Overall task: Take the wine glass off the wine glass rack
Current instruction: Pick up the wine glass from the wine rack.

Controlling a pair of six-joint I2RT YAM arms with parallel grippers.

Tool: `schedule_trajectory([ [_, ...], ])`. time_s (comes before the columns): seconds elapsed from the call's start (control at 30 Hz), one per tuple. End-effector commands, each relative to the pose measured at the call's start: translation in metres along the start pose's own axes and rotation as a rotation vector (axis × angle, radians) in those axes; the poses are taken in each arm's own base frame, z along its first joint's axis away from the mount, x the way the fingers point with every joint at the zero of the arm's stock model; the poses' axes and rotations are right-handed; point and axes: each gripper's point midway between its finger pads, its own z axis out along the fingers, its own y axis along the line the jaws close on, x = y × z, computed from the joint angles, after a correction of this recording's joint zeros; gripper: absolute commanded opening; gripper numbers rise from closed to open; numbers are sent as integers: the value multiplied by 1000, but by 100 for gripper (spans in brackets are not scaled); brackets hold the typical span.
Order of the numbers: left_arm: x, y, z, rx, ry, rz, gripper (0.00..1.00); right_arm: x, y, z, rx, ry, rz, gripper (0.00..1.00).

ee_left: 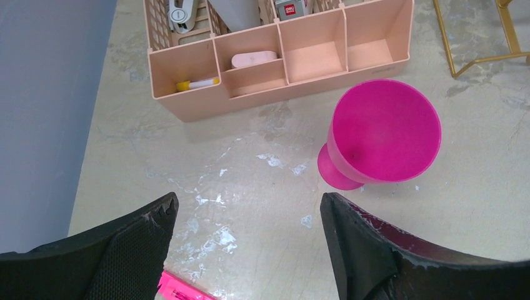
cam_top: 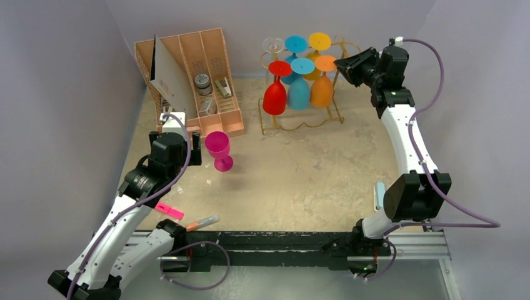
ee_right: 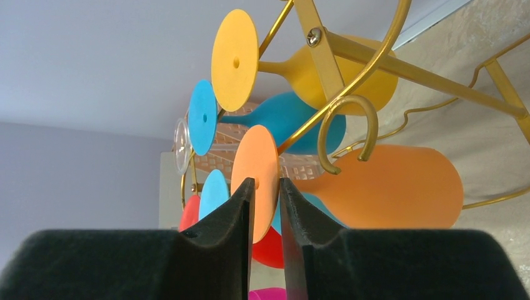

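Observation:
The gold wire wine glass rack stands at the back of the table with several coloured glasses hanging upside down from it. An orange wine glass hangs at its right front; its foot disc sits between the tips of my right gripper, whose jaws are still slightly open around it. The glass still hangs in the rack's gold hook. My left gripper is open above bare table, just left of a pink glass standing upright on the table.
Red, blue, yellow and clear glasses crowd the rack beside the orange one. A tan desk organiser stands at the back left. A pink marker and a pen lie near the left arm.

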Motion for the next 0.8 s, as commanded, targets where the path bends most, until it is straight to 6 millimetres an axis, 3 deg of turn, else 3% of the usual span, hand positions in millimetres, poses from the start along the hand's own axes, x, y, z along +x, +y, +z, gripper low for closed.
schedule_trajectory([
  [0.0, -9, 0, -3, 9, -32, -19, 82, -5, 19, 1, -67, -3, -1, 22],
  [0.23, -8, -1, -1, 10, -23, -14, 82, -1, 16, 4, -73, 17, 3, 25],
  [0.77, -6, -5, 3, 18, -7, 1, 82, -4, 15, -1, -38, -10, -39, 7],
])
